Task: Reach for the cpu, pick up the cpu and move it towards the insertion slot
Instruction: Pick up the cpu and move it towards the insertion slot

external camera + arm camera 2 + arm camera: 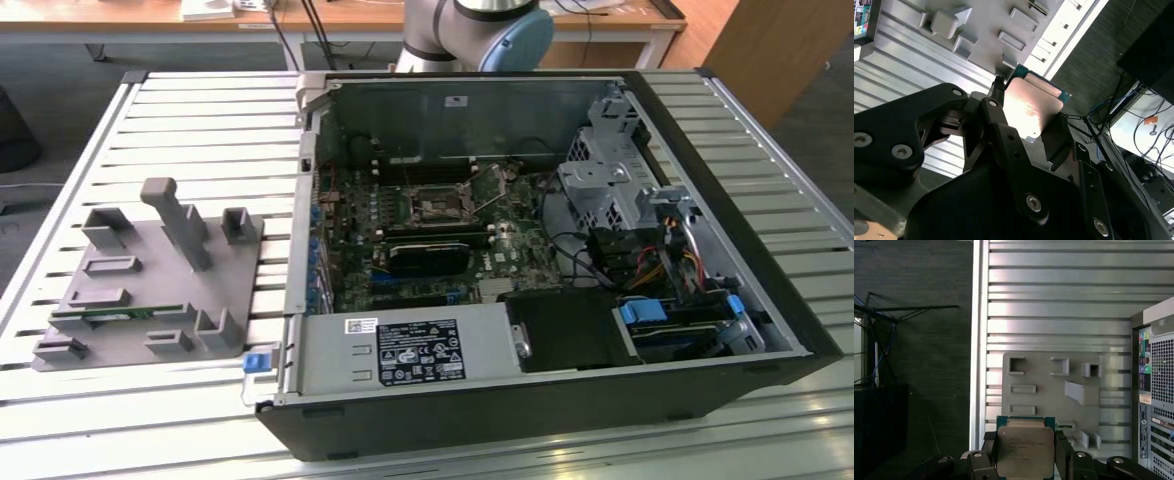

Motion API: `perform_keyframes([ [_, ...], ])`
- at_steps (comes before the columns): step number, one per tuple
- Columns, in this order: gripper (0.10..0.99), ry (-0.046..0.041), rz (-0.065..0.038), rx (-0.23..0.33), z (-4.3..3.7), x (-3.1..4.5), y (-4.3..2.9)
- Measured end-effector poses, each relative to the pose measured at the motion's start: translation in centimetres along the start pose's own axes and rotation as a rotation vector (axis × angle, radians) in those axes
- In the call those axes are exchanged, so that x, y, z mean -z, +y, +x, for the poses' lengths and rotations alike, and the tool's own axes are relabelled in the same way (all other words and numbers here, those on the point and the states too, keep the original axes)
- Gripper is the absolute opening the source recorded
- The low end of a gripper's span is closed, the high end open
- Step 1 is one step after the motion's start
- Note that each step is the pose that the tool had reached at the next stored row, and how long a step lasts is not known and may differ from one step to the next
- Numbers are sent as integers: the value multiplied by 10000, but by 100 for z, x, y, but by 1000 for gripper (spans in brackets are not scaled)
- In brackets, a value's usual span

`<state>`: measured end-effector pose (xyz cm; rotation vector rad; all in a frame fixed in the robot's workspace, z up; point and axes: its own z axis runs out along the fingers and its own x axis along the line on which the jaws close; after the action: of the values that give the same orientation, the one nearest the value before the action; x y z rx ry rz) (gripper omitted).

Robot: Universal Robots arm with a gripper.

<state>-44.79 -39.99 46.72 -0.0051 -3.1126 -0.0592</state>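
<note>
The pincer (1025, 458) is clenching the cpu (1025, 449) by its edges (above the grey fixture tray (1044, 376)); I'd be carrying it level toward the insertion slot (438, 203).

Cpu (1025, 452) in claw (1025, 463); tray (134, 290) beside computer case (534, 418) on table (200, 130).

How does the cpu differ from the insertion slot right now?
The cpu shows a shiny silver top with a green rim; the insertion slot is a dark square inside a silver bracket. The cpu is clamped in the gripper, outside the computer case; the insertion slot sits on the green board inside it. Both are square.
</note>
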Motion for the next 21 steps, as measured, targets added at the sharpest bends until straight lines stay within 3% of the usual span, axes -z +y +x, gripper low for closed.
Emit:
perform_keyframes([
  [21, 545, 0, 7, 0, 3, 125, 14],
])
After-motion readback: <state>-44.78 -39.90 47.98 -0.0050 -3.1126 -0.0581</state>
